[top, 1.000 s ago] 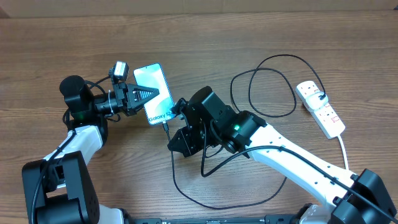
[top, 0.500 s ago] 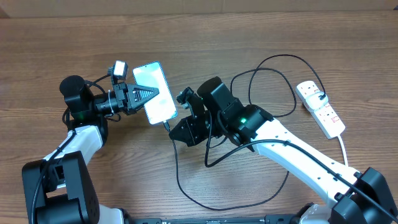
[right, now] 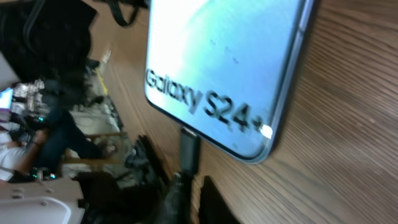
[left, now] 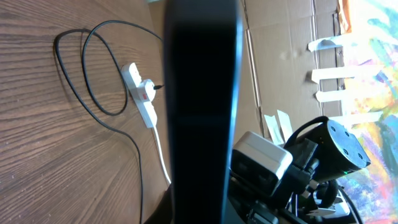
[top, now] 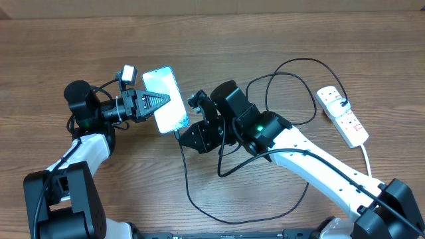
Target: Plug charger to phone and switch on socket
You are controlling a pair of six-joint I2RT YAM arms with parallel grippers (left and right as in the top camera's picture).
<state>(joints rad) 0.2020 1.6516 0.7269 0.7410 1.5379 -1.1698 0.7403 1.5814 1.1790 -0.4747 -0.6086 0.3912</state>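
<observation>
The phone (top: pixel 166 99) is held up off the wooden table with its lit screen upward, and my left gripper (top: pixel 159 104) is shut on its left side. In the left wrist view its dark edge (left: pixel 202 106) fills the middle. The charger (top: pixel 189 192) loops over the table, and its black connector (right: pixel 189 149) sits in the phone's (right: pixel 217 62) bottom edge under the "Galaxy S24+" text. My right gripper (top: pixel 186 135) is just below the phone, slightly open at the cable (right: pixel 180 186) behind the connector. The socket (top: pixel 342 117) lies far right with a black plug (top: pixel 340 103) in it.
The socket's white cord (top: pixel 367 159) runs to the front right edge. The charger's far loop (top: pixel 292 93) lies between my right arm and the socket (left: pixel 142 99). My right arm's white link (top: pixel 319 166) crosses the front right. A cardboard wall (top: pixel 212 6) stands at the back.
My right gripper has moved up toward the phone's lower end, and its jaws have eased slightly. The connector stays in the phone. The left gripper and phone have not moved.
</observation>
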